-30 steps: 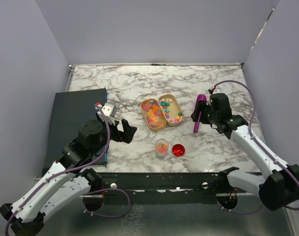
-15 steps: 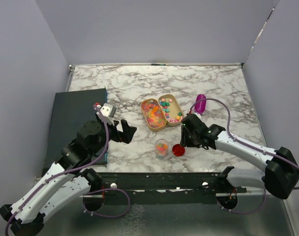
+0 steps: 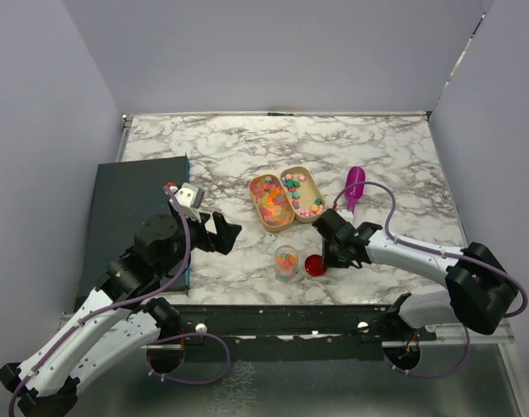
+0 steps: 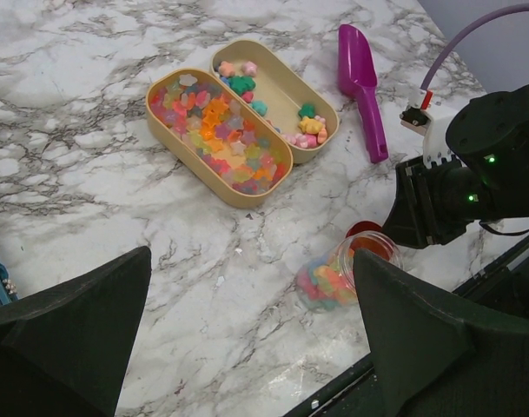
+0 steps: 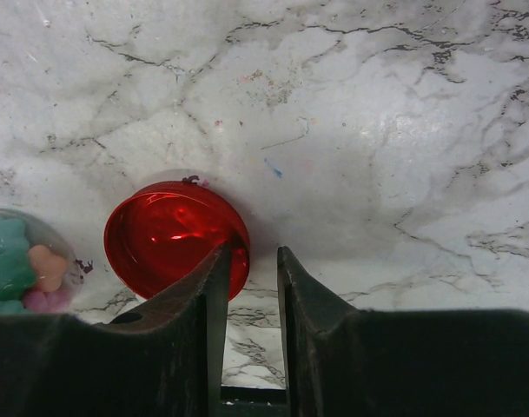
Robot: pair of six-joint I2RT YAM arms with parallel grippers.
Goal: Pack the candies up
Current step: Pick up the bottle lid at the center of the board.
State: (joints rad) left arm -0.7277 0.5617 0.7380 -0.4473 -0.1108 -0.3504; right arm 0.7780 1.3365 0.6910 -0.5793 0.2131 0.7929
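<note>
Candies [image 3: 274,201] are seen heaped in two tan oval trays [image 3: 262,221] set side by side, touching, near the middle of the marble table [image 3: 247,148]. The left tray is packed with mixed orange, pink, yellow and green pieces. The right tray is only partly filled. More candies are held in a small clear jar [image 3: 287,260] at 6 o'clock from the trays, with its mouth uncovered. A shiny red lid [image 3: 314,265] is lying flat on the table just beside the jar, at its 3 o'clock. A purple scoop [image 3: 354,184] is laid at 3 o'clock from the trays, apart from them. A dark mat [image 3: 129,208] is spread at the table's 9 o'clock edge.

The right gripper [image 3: 327,254] is lowered at the lid's 3 o'clock edge. Its fingers [image 5: 294,287] are drawn close with a narrow gap left, and the lid's rim is standing in the gap. The rim is not yet pinched. The left gripper [image 4: 251,261] is held above the table at 9 o'clock from the jar, its fingers spread wide, with nothing between them.
</note>
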